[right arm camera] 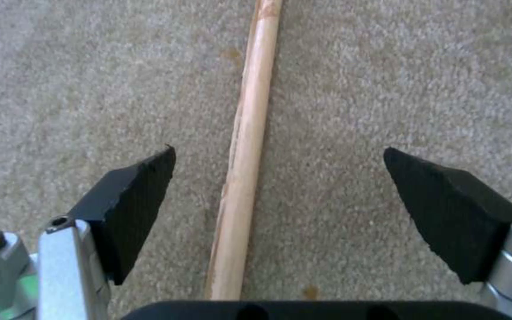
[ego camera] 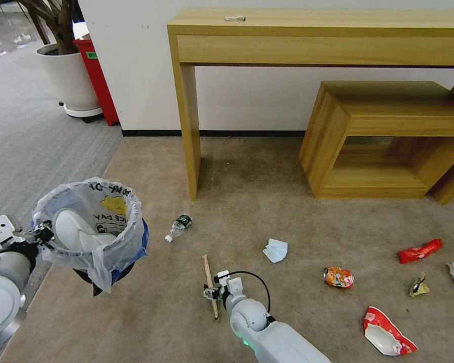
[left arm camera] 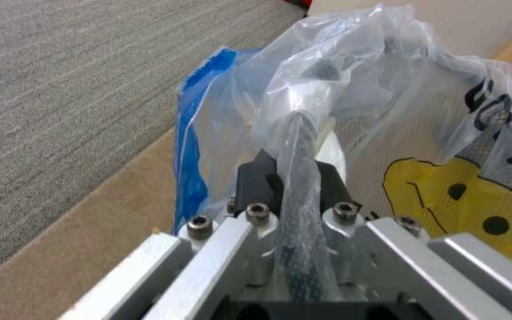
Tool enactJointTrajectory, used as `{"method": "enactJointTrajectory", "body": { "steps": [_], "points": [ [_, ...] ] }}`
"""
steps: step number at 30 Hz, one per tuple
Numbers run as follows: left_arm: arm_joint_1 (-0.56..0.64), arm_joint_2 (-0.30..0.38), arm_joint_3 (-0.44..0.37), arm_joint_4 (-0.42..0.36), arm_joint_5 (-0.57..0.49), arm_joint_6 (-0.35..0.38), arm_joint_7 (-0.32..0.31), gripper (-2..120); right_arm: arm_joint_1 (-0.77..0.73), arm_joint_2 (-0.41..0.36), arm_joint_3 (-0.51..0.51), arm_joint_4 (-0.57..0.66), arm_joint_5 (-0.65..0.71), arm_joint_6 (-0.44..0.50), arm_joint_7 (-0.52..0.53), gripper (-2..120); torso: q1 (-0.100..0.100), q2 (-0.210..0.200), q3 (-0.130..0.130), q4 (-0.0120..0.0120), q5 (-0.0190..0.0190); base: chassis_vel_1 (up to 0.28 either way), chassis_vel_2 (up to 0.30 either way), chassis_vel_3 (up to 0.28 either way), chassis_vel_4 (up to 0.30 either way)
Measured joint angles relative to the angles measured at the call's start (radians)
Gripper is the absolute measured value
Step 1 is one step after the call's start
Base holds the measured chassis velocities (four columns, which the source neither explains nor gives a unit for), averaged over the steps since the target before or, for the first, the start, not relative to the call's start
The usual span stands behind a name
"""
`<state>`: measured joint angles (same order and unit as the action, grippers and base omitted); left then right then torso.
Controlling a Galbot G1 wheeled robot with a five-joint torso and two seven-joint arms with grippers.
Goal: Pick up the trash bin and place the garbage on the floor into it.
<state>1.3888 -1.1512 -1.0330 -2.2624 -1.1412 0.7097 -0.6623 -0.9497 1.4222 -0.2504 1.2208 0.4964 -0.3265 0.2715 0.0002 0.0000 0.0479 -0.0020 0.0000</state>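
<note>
On the floor, wooden stick between spread right pincer; left pincer clamps trash bin rim

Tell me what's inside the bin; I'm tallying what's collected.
Inside the bin, two white slippers lie against the bag lining. Anything beneath them is hidden by the slippers and the crinkled plastic.

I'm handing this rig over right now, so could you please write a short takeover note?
Left gripper: shut on the trash bin rim, bin held off the floor.
Right gripper: open, straddling the wooden stick, not gripping.
Done: two white slippers are binned.
Left: stick, plastic bottle, mask, orange can, red wrapper, other wrappers.
</note>
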Motion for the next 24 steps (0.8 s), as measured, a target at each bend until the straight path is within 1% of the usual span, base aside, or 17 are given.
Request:
{"method": "enactJointTrajectory", "body": {
  "steps": [17, 21, 24],
  "points": [
    [0.006, -0.005, 0.004, -0.013, 0.003, -0.001, 0.0, 2, -0.004, 0.007, 0.003, -0.055, -0.035, 0.039, -0.026, 89, 0.0, 0.0, 0.0, 0.0, 0.0, 0.0, 0.0, 0.0, 0.0],
    [0.008, -0.005, 0.0, -0.014, 0.004, -0.003, 0.0, 2, 0.0, 0.006, -0.012, -0.066, -0.036, 0.045, -0.038, 87, 0.0, 0.0, 0.0, 0.0, 0.0, 0.0, 0.0, 0.0, 0.0],
    [0.009, -0.005, 0.0, -0.014, 0.004, -0.003, 0.0, 2, 0.0, 0.01, -0.018, -0.079, -0.043, 0.048, -0.044, 80, 0.0, 0.0, 0.0, 0.0, 0.0, 0.0, 0.0, 0.0, 0.0]
  ]
}}
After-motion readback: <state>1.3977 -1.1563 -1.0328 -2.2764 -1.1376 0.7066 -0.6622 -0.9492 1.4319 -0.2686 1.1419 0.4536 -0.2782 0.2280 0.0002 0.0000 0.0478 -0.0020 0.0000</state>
